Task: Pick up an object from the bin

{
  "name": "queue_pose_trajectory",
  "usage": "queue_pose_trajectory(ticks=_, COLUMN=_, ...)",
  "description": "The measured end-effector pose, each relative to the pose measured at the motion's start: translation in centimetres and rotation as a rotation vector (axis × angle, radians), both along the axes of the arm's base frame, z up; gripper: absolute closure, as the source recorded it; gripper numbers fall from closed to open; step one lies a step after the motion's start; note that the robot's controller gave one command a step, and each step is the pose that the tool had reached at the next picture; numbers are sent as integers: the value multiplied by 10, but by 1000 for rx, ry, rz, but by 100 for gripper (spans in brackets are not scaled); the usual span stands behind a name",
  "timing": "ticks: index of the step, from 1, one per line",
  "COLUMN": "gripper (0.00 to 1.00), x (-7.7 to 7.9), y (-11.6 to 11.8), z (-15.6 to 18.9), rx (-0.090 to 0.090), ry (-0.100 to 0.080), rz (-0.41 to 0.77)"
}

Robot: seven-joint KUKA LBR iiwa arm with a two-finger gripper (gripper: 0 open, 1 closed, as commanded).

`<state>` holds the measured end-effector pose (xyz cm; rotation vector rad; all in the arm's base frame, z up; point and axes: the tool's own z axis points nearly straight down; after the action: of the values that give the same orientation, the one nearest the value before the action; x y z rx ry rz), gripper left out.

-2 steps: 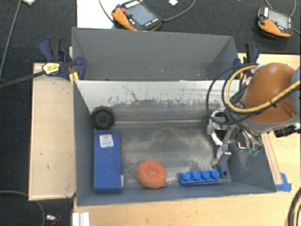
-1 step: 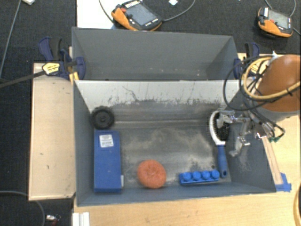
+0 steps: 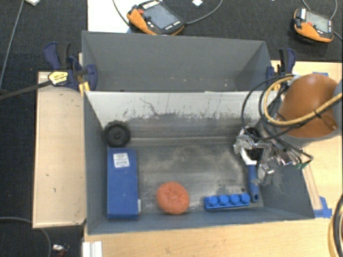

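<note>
My gripper [image 3: 252, 155] hangs over the right part of the bin floor, close to the right wall. Just below it, near the front wall, lies a flat blue brick [image 3: 227, 201] with a row of round studs. A narrow blue bar [image 3: 251, 183] runs from under the gripper down to the brick's right end; I cannot tell whether it belongs to the brick. An orange-red round ball [image 3: 172, 197] rests left of the brick, well apart from the gripper.
A long blue box [image 3: 122, 183] with a white label lies along the left wall. A black round disc [image 3: 116, 134] sits in the back left corner. The arm's orange cover and cables hang over the right rim.
</note>
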<state>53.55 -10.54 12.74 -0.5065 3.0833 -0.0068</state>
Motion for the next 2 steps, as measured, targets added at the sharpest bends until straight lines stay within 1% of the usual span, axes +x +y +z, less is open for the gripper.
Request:
queue_pose_trajectory(ticks=1, gripper=0, x=33, y=-33, z=-3, rx=-10, ry=-4, rz=278)
queue_pose_trajectory(ticks=2, gripper=0, x=46, y=-36, z=-56, rx=7, ry=-6, rz=401)
